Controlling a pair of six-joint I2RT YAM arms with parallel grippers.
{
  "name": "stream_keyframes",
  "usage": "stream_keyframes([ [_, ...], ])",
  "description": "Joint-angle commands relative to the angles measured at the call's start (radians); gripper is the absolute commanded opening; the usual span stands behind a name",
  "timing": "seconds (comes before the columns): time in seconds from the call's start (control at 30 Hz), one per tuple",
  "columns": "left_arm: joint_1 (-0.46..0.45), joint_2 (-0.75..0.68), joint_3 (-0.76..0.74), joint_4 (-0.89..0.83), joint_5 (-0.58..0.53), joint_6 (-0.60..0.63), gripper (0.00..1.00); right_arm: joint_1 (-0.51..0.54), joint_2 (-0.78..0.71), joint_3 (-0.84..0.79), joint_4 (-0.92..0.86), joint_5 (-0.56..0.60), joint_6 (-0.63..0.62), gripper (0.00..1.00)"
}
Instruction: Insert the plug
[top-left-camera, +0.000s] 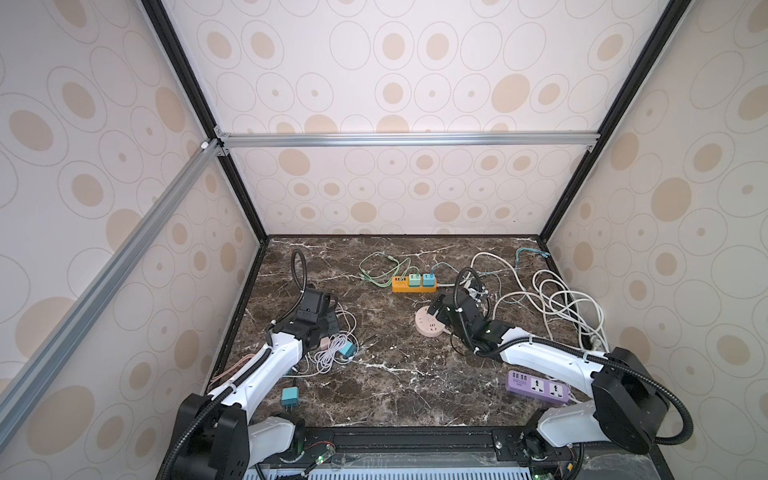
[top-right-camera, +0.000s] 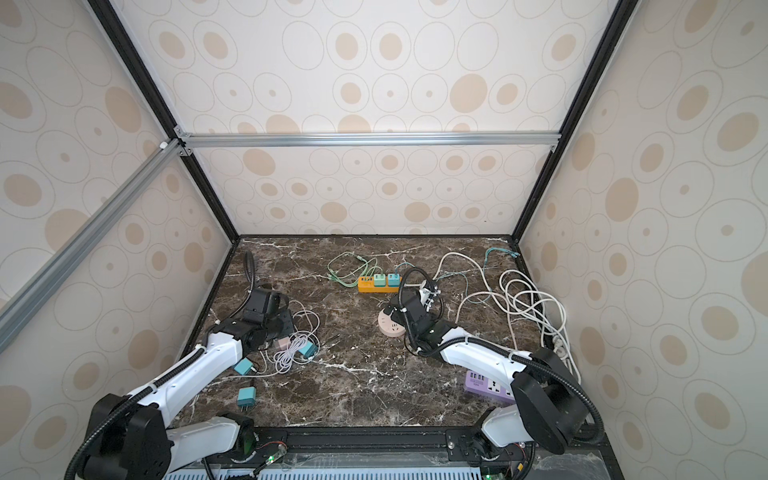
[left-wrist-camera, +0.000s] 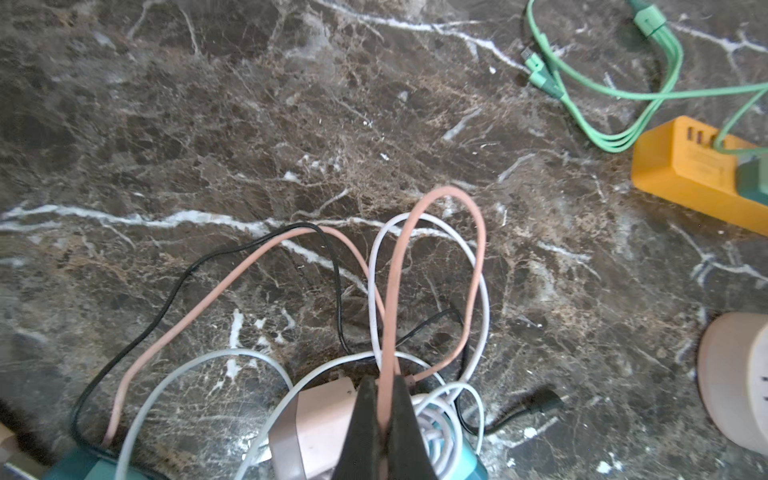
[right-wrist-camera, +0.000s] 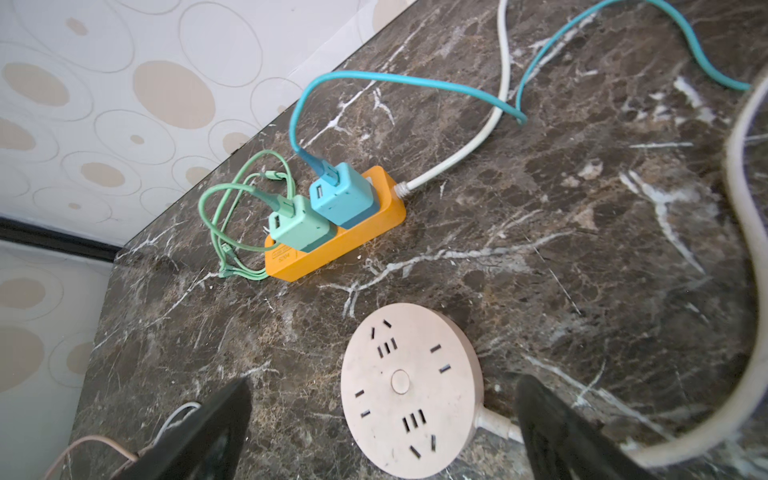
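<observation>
**Operator:** Report plug location.

**Arm:** The pink plug lies on the marble table among loose cables, directly beside my left gripper.

**Operator:** Report gripper states.

**Arm:** My left gripper is clamped on the pink cable, not on the plug body. My right gripper stands wide and empty over the round socket. The orange power strip lies beyond it.

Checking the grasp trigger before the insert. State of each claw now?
Left claw: closed on the pink cable.
Right claw: open, holding nothing, poised near the round socket.
</observation>
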Motion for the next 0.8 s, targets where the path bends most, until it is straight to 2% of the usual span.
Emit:
stream_keyframes([
  [0.0, 0.004, -0.061, 0.153, -0.055, 0.042, 0.042, 0.0, 0.007, -0.009, 0.0, 0.122, -0.057, -0.162, 1.0],
  [0.23, 0.007, -0.113, 0.408, -0.082, 0.134, 0.088, 0.0, 0.007, 0.043, 0.049, 0.262, -0.241, -0.42, 1.0],
  [0.4, 0.005, -0.108, 0.539, -0.044, 0.271, 0.087, 0.0, 0.007, 0.105, 0.12, 0.312, -0.477, -0.581, 0.99],
  [0.6, 0.005, -0.09, 0.685, -0.002, 0.415, 0.084, 0.0, 0.008, 0.208, 0.19, 0.385, -0.741, -0.636, 0.95],
  [0.77, 0.005, -0.085, 0.702, 0.037, 0.461, 0.055, 0.0, 0.021, 0.274, 0.211, 0.474, -0.862, -0.665, 0.91],
])
